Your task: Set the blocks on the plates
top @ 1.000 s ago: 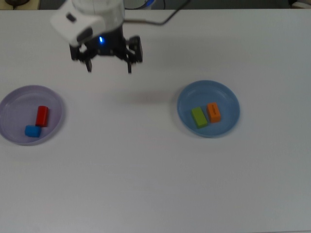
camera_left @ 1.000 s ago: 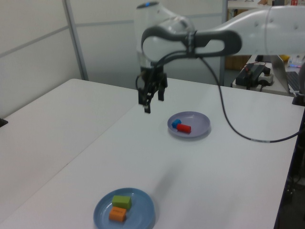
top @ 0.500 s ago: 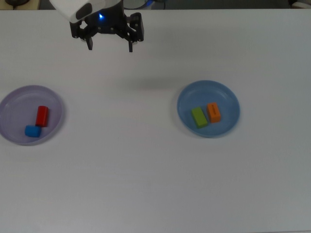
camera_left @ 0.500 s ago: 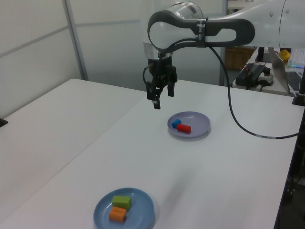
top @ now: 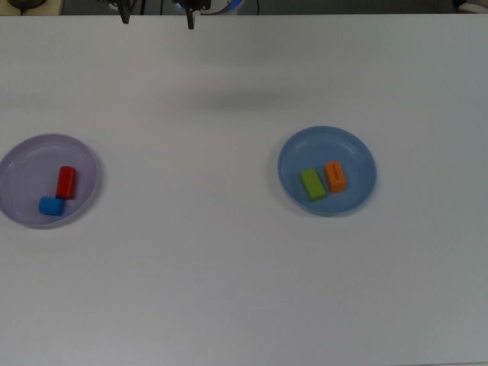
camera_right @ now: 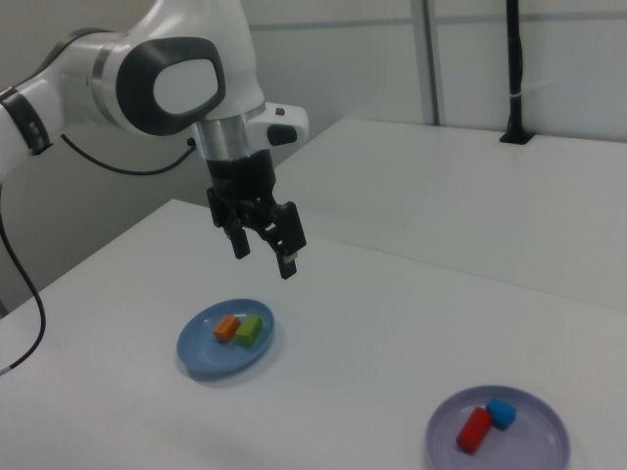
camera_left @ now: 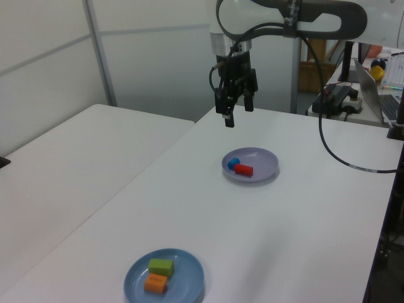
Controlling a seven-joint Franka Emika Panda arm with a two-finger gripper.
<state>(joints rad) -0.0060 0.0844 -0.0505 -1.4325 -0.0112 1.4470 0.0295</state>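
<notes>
Gripper: the gripper [camera_right: 263, 253] hangs in the air above the table [top: 229, 274], its fingers [camera_right: 287, 264] spread apart with nothing between them; in the top view only the two dark tips show at the upper edge

Arm: white Franka arm [camera_right: 167, 83] reaching in from the right view's left, with a black cable [camera_left: 328, 151] looping down from it in the left view

Lavender plate: the lavender plate [top: 15, 164] lies flat on the table at the top view's left edge, well apart from the other plate

Red cylinder: the red cylinder [top: 66, 182] lies on its side inside the lavender plate

Blue cube: the blue cube [top: 51, 206] sits in the same plate just beside one end of the red cylinder; whether they touch cannot be told

Blue plate: the blue plate [top: 358, 156] lies flat on the table, right of centre in the top view and at the near lower edge of the left view

Green block: the green block [top: 313, 184] lies inside the blue plate, on the top view's left side of the pair

Orange block: the orange block [top: 335, 176] lies in the blue plate right alongside the green block, their long sides roughly parallel

Gripper and plates: in the right view the gripper hangs higher and nearer the camera than the blue plate, clear of both plates and of all four blocks

Surroundings: grey wall panels [camera_left: 50, 57] stand behind the table in the left view
</notes>
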